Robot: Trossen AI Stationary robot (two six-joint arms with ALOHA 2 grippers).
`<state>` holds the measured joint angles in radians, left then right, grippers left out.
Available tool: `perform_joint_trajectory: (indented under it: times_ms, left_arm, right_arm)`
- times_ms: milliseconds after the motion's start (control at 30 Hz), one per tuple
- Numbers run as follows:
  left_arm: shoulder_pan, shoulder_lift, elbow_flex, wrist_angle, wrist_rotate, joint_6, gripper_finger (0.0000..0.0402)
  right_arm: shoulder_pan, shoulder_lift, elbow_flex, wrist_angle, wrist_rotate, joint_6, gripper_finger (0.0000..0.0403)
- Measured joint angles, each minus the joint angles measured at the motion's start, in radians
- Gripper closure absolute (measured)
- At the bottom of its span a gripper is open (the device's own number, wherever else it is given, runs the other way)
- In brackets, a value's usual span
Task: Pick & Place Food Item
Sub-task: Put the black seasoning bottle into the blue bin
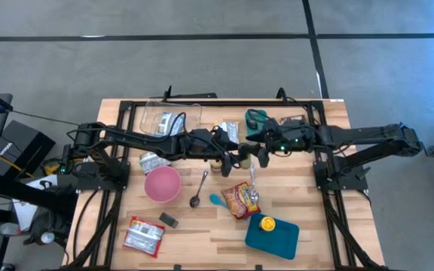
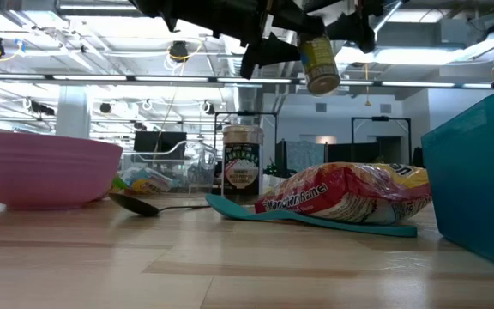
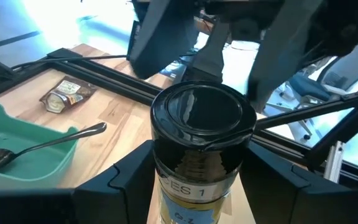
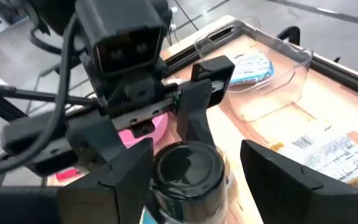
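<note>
A jar with a black lid and a yellow label hangs high over the middle of the table, slightly tilted. My left gripper reaches in from the table's left and is shut on it. My right gripper comes from the table's right and stands open. Its two fingers are on either side of the same jar, with a gap showing at one finger. In the high view the two grippers meet and cover the jar. My left gripper pinches the jar's body just under the lid between its two fingers. The fingers come nearly level from the table's left, one on each side. The jar is lifted clear of the table, lid up, its bottom hanging below the fingers.
A second jar stands on the table under the arms. Around it lie a pink bowl, a metal spoon, a ramen pack and a teal box. A clear tub and a green tray sit at the far side.
</note>
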<state>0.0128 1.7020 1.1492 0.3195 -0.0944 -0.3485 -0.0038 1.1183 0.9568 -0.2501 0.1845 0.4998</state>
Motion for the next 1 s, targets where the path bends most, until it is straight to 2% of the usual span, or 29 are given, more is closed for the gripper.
perform_joint_trajectory:
  times_ms: [367,533,767,1000]
  left_arm:
    - [0.017,0.0,0.0,-0.012,-0.029,-0.045,0.0206]
    - [0.023,0.0,0.0,-0.014,-0.05,-0.054,0.0206]
    - [0.036,0.0,0.0,-0.014,-0.056,-0.084,0.0207]
    - [0.037,0.001,-0.001,-0.035,-0.055,-0.095,0.0207]
  right_arm:
    - [-0.027,0.0,0.144,-0.249,0.0,0.174,0.0217]
    - [-0.023,0.0,0.146,-0.243,0.023,0.231,0.0244]
    - [-0.023,0.054,0.146,-0.216,0.078,0.203,0.0283]
    - [-0.032,0.093,0.147,-0.22,0.074,0.157,0.0291]
